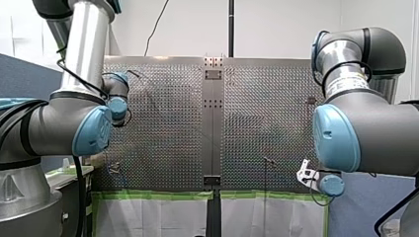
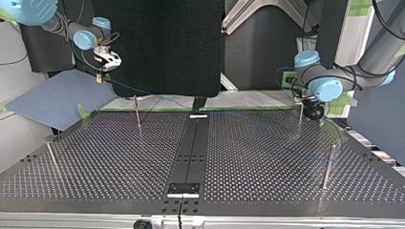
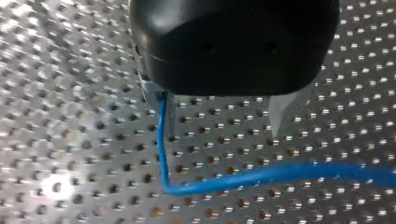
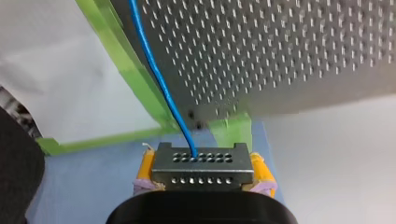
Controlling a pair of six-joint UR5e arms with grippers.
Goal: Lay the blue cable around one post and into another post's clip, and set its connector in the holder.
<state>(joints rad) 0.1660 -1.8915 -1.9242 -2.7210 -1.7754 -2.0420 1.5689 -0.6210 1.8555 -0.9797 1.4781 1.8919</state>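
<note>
Right claw [image 4: 204,165] clamped on connector [image 4: 203,173], upper left in top view; left claw [image 3: 219,119] apart; cable [image 4: 159,79] seems light, floppy, so we'd hold nr connector.

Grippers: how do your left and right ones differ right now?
My left gripper has bare metal fingers, spread open; my right gripper has yellow pads, shut on the connector. The cable merely runs beside one left finger, but ends in the connector. Both have black bodies.

My left gripper [image 3: 222,123] hangs with its fingers spread apart; my right gripper [image 4: 204,161], yellow-padded, clamps the connector [image 4: 203,177].
</note>
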